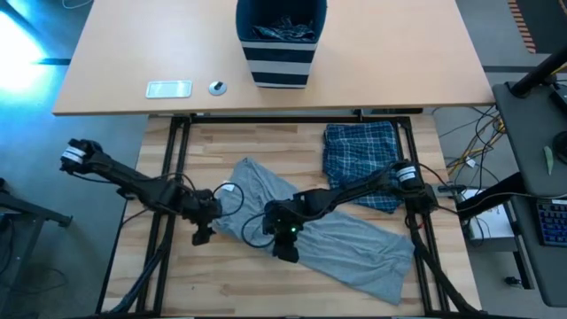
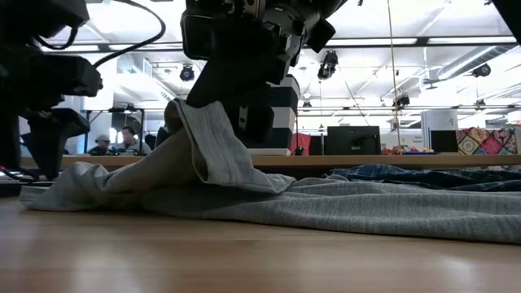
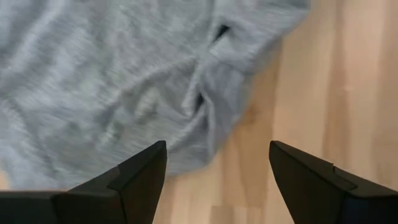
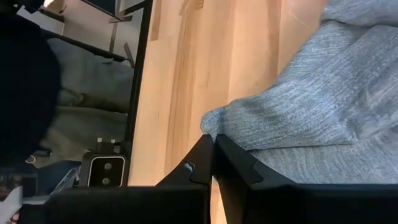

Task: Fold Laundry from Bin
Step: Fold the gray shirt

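Observation:
A grey T-shirt (image 1: pixel 354 239) lies spread across the wooden table (image 1: pixel 213 283). My right gripper (image 1: pixel 285 248) stands at the shirt's left part, shut on it. Left of the shirt, my left gripper (image 3: pixel 217 152) hangs open over bare wood, with the shirt's rumpled edge (image 3: pixel 205 99) just beyond its fingertips and nothing between them. A blue plaid garment (image 1: pixel 359 159) lies flat at the far right of the table. The navy striped bin (image 1: pixel 279 53) stands on the desk beyond, with plaid cloth inside it. My right gripper pinches a fold at the grey T-shirt's edge (image 4: pixel 217 124) between its two shut fingers, at their free ends. The fingers slant down from the table's right. The cloth rises to a peak (image 2: pixel 195 114) at the gripper; the remainder lies slack on the table.
Black frame rails (image 1: pixel 168 177) run along the table's left, right and far sides. On the far desk lie a pale flat device (image 1: pixel 168 88) and a small round object (image 1: pixel 217 87). Bare wood shows along the table's near edge and at its far left.

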Robot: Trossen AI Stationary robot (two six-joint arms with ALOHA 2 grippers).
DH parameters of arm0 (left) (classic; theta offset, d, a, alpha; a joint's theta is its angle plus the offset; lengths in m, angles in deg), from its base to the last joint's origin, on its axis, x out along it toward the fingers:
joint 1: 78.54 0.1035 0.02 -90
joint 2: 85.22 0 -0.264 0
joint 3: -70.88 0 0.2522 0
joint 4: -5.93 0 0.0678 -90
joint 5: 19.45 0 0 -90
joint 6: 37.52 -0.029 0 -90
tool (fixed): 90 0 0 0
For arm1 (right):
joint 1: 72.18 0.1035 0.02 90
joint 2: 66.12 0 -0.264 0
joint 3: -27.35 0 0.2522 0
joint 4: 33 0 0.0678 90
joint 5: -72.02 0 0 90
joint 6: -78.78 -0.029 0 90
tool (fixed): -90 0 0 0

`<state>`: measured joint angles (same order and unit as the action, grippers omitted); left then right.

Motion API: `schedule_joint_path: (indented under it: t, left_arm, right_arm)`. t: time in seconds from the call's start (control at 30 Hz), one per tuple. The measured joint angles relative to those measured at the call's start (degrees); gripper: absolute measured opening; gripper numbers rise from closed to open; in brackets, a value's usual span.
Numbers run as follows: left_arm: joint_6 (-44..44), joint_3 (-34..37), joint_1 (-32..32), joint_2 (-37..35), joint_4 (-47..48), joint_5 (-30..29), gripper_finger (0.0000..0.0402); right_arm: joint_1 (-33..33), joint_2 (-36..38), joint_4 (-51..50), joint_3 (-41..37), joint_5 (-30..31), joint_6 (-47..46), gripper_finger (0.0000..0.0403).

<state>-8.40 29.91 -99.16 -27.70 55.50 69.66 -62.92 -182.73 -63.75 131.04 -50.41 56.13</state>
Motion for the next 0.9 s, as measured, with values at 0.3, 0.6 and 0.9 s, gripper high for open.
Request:
schedule_joint_path:
  t: [0.3,0.6,0.9]
  left_arm:
    - [-0.13,0.42,0.02,8.13,-9.08,0.65,0.0201]
    - [-0.76,-1.37,0.04,15.52,-9.22,-1.83,0.0097]
    - [-0.50,-3.90,0.04,14.57,-6.51,-2.94,0.0055]
  right_arm:
    - [-0.02,0.00,0.06,0.00,0.82,0.15,0.0009]
    - [-0.02,0.00,-0.22,0.00,0.94,0.13,0.0009]
    - [-0.02,0.00,-0.33,0.00,0.96,-0.04,0.0009]
